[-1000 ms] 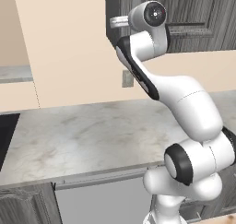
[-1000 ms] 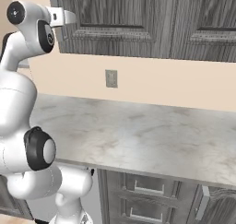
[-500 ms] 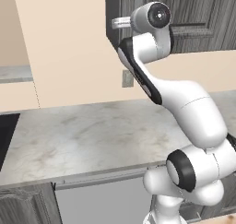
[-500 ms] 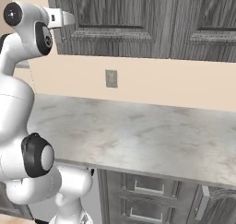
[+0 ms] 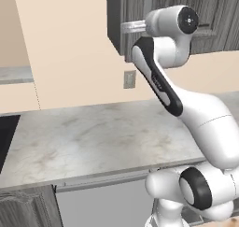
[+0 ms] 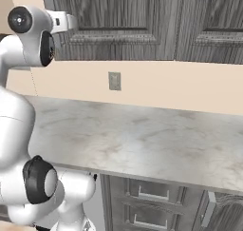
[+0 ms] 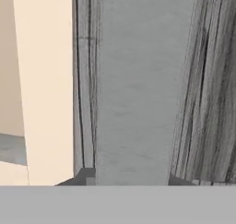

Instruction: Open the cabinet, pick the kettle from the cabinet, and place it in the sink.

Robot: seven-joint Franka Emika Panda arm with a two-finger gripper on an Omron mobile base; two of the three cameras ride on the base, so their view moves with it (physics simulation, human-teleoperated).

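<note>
The cabinet (image 5: 210,6) (image 6: 123,16) hangs on the wall above the counter, dark grey woodgrain with its door close to shut. My gripper (image 5: 125,27) (image 6: 73,22) (image 7: 131,177) is raised to the door near its left edge. In the hand view a pale grey upright bar (image 7: 133,89), seemingly the door's handle, runs up between my two fingertips (image 7: 85,176), which sit tight against its sides. Woodgrain door (image 7: 216,103) lies to the right of it. The kettle is hidden behind the door. The sink is out of view.
A pale marble counter (image 5: 93,137) (image 6: 142,135) runs below the cabinet. A wall outlet (image 5: 129,79) (image 6: 114,81) sits on the beige wall. Grey floor drawers (image 6: 147,201) are under the counter, with a dark cooktop edge (image 5: 4,137) at far left.
The arm's elbow and lower links have swung over and down a little. The hand stays at the cabinet door, shifted only slightly, with the jaws unchanged.
</note>
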